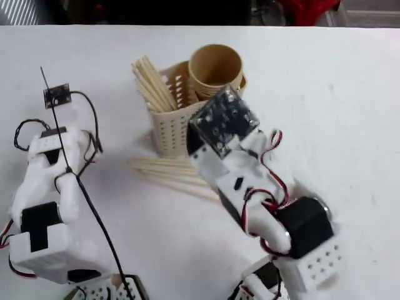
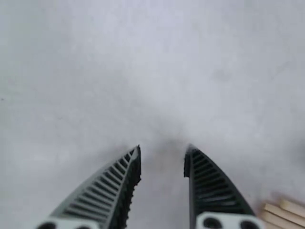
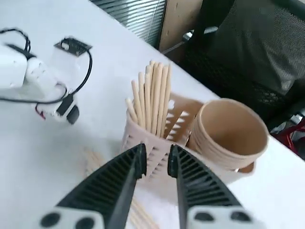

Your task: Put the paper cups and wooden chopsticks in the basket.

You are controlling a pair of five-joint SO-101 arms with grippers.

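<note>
While the paper cups (image 1: 215,65) and some chopsticks (image 1: 152,86) stood in the basket (image 1: 167,132), loose chopsticks (image 1: 169,170) lay on the table (image 1: 337,94) just beside it, likely why the right hand (image 3: 156,155) hung released and empty near the basket, the left hand (image 2: 162,151) released too, well apart.

No text, label, brand, number or sign can be read anywhere. Any marking on the small circuit board (image 1: 57,95) near the far left corner of the table (image 1: 337,94) is too small to make out.
</note>
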